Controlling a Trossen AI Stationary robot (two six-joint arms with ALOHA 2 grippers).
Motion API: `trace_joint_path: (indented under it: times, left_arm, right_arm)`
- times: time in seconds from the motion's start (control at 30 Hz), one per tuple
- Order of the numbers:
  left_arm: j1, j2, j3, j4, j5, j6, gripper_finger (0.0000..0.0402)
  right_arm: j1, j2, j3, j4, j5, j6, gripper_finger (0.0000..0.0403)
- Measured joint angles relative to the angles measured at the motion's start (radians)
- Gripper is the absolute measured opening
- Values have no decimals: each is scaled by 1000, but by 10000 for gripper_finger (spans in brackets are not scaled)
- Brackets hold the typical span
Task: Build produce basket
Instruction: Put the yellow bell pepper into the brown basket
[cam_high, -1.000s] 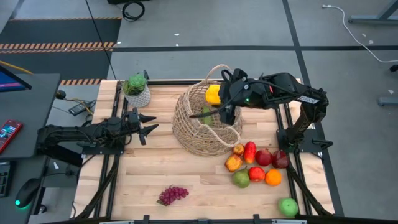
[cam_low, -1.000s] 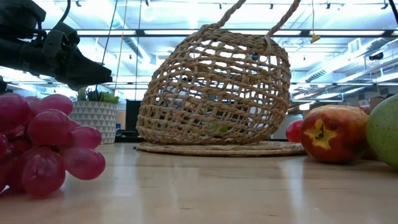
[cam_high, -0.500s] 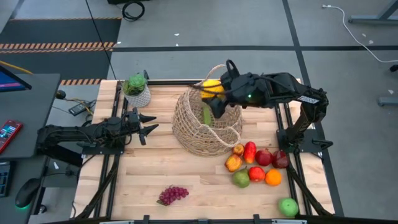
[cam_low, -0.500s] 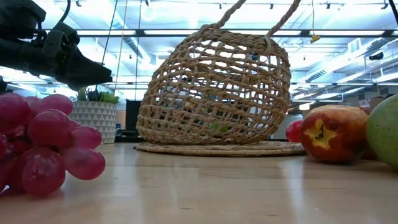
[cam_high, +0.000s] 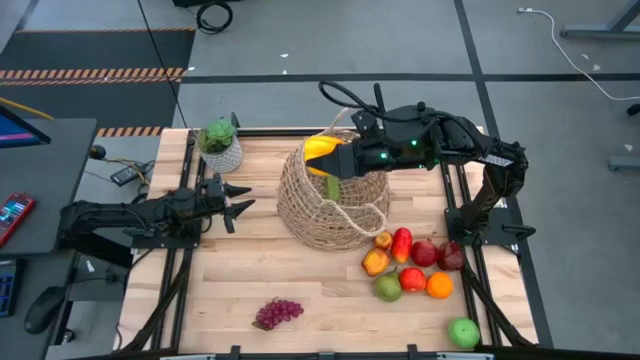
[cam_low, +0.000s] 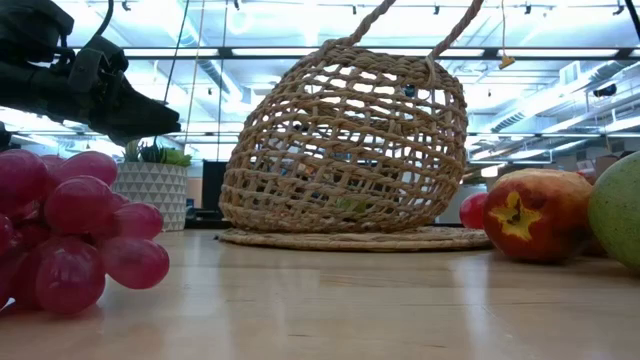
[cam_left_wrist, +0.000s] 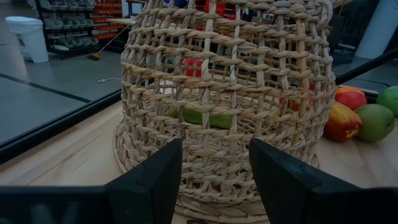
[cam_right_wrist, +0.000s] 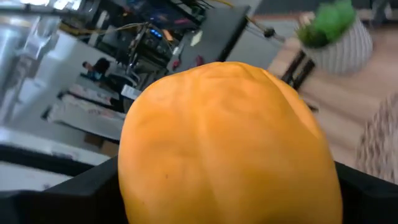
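Right gripper (cam_high: 333, 160): I see it clamped on the round yellow pepper (cam_high: 322, 150), above the rim of the tan open-weave wicker basket (cam_high: 325, 205).
Basket: mid-worktop, toward the far edge; green cucumber (cam_left_wrist: 202, 117) inside.
Left gripper (cam_high: 243, 206): jaws partly apart, empty, near the worktop's left edge, facing the basket.
Purple grape bunch (cam_high: 278, 313): near front edge.

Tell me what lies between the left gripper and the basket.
Only bare tabletop lies between the left gripper and the basket, seen in the high view.
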Motion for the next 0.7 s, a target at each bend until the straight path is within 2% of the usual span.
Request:
trace_joint_path:
  times: [0.17,0.53,0.6,0.7]
  left_arm:
    - [0,0,0,0,0,0,196]
    - [0,0,0,0,0,0,198]
    - [0,0,0,0,0,0,197]
    - [0,0,0,0,0,0,194]
  right_arm:
    - [-39,0,0,-7,-52,114,350]
    - [-56,0,0,-6,-114,159,349]
    - [-63,0,0,-7,-182,154,349]
    - [-86,0,0,-7,-353,74,349]
